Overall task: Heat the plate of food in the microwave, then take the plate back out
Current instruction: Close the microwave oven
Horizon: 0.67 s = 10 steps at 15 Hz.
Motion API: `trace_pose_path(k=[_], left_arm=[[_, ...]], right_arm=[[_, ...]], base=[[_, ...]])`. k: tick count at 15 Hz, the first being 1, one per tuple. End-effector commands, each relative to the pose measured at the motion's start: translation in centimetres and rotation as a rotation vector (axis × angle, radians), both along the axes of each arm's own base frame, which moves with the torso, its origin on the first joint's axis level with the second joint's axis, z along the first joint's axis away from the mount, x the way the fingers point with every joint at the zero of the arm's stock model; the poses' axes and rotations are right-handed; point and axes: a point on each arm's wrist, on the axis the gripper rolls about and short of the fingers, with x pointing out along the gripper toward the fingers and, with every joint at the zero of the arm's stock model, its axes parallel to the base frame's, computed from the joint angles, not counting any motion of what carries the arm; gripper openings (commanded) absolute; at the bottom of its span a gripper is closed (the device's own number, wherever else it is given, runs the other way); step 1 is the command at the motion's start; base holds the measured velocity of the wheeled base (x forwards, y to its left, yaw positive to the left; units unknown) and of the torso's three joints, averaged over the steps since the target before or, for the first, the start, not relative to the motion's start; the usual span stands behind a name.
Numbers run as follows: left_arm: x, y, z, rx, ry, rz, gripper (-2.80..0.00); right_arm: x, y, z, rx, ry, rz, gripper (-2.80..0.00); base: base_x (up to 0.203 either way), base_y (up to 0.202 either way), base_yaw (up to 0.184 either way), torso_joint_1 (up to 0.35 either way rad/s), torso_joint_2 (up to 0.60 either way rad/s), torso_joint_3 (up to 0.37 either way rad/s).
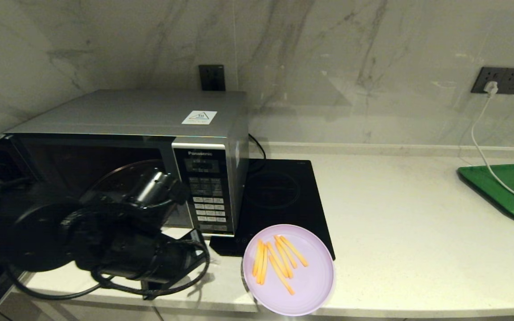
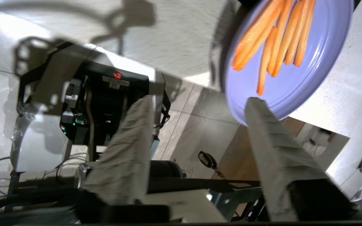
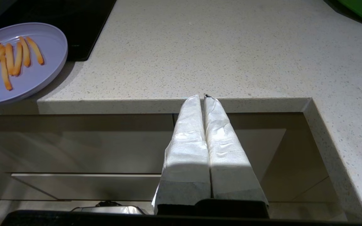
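The pale lilac plate of food with orange-yellow sticks lies at the counter's front edge, its near rim hanging over, just right of the microwave. The microwave's door seems swung open to the left, and a round turntable shows inside. My left arm reaches across the microwave's front. In the left wrist view the left gripper is open and holds nothing. One fingertip lies against the rim of the plate; I cannot tell whether it touches. My right gripper is shut and empty, below the counter edge, right of the plate.
A flat black induction hob lies behind the plate beside the microwave. A green tray sits at the far right, crossed by a white cable from a wall socket. The counter's front edge runs just above my right fingertips.
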Motion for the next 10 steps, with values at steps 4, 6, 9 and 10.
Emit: trace_pose_path(k=[4, 6, 9, 10], left_arm=[[-9.7, 10.1, 5.0, -0.016, -0.223, 0.15, -2.8], [-11.1, 12.7, 6.2, 0.067, -0.289, 0.239, -2.8], [-11.7, 16.2, 11.2, 0.265, -0.464, 0.403, -2.8], [-12.2, 17.1, 13.3, 0.353, -0.535, 0.442, -2.8]], right_arm=[[0.0, 0.0, 0.0, 0.0, 0.003, -0.001, -2.8], [0.0, 0.0, 0.0, 0.0, 0.001, -0.001, -2.8], [0.0, 0.0, 0.0, 0.0, 0.002, -0.001, -2.8], [0.0, 0.0, 0.0, 0.0, 0.001, -0.001, -2.8]], base=[[0.0, 0.0, 0.0, 0.0, 0.0, 0.0], [0.0, 0.0, 0.0, 0.0, 0.0, 0.0], [0.0, 0.0, 0.0, 0.0, 0.0, 0.0], [0.0, 0.0, 0.0, 0.0, 0.0, 0.0]])
